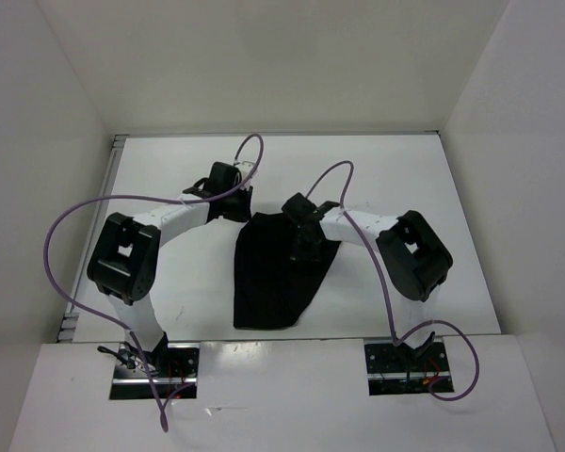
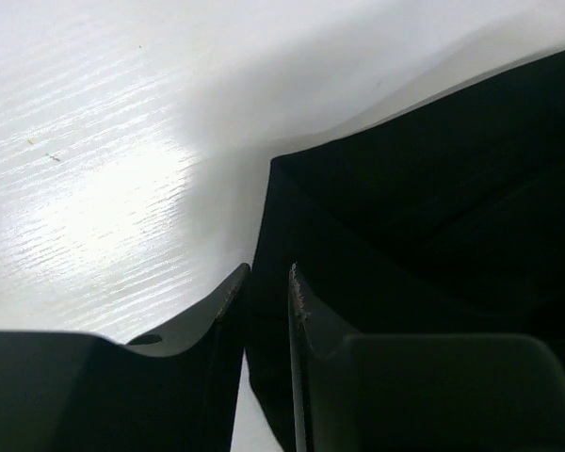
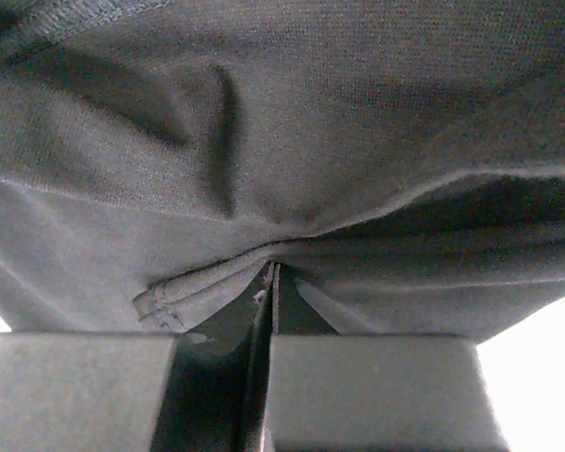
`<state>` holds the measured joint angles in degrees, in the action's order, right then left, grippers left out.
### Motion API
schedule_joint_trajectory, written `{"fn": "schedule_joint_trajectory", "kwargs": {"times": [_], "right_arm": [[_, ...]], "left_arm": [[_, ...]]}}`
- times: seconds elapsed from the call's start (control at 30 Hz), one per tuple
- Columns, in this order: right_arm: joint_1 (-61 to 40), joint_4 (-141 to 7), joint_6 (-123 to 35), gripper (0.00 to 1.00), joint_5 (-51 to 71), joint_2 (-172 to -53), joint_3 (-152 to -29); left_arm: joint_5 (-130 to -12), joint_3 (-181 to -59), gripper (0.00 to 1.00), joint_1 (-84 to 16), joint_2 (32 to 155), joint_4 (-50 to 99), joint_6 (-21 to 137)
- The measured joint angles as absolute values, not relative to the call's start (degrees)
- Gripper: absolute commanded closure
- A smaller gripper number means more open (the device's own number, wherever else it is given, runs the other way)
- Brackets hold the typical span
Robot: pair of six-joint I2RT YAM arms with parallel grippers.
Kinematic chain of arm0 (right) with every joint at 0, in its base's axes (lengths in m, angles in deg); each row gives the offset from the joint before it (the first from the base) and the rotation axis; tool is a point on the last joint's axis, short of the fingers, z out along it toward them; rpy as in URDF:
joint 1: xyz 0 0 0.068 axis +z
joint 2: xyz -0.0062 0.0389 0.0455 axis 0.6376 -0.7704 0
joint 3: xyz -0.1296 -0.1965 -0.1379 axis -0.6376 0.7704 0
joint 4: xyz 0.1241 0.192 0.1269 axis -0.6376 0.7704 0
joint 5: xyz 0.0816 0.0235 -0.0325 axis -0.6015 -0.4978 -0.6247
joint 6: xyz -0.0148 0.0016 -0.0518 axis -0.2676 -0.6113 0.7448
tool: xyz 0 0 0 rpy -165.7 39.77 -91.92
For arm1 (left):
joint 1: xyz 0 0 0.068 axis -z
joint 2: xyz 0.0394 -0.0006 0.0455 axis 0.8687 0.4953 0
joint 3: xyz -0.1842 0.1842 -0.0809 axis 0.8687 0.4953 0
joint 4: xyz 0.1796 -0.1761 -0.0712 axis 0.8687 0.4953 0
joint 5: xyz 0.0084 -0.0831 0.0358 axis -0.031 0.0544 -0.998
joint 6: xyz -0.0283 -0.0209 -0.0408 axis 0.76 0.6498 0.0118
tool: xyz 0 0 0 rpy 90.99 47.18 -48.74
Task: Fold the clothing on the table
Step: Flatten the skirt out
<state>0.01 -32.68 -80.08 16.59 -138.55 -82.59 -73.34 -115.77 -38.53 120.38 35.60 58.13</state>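
Spotter: Clothing point(image 1: 278, 278) first. You have it lying near the middle of the table point(image 1: 169, 169), between your two arms. It is one black piece, broad at its far end, with its right side tapering toward the near edge.

Checker: Agreed, it spreads over the white top. Your right gripper point(image 3: 271, 268) is above its far right part. What do those jaws show you?

Spotter: They are pressed together, pinching the cloth. In your right wrist view the folds run in to the fingertips. A stitched hem point(image 3: 165, 299) bunches just left of them, and the fabric stretches across the whole view beyond.

Checker: And your left gripper point(image 2: 268, 269)?

Spotter: It sits at the far left corner of the garment, low over the table. Its jaws stand a little apart, with a narrow slot between them. Dark cloth shows down the right side of that slot and white table at the near left.

Checker: Does it hold anything?

Spotter: You cannot tell from these views whether the cloth touches either finger. The garment's edge runs off to the right from the fingertips, and you have bare table to their left.
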Motion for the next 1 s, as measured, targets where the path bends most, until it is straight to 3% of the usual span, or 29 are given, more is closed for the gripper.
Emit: {"fn": "schedule_joint_trajectory", "kwargs": {"times": [0.47,1.0], "right_arm": [[-2.25,-28.18,-79.16,1.00,16.46,-138.98,-83.73],[-3.16,-26.63,-78.09,1.00,15.56,-139.79,-84.47]], "left_arm": [[-65.38,-116.75,0.50,-40.73,126.25,35.38,55.47],[-55.48,-117.02,0.46,-40.80,127.94,33.78,57.06]]}}
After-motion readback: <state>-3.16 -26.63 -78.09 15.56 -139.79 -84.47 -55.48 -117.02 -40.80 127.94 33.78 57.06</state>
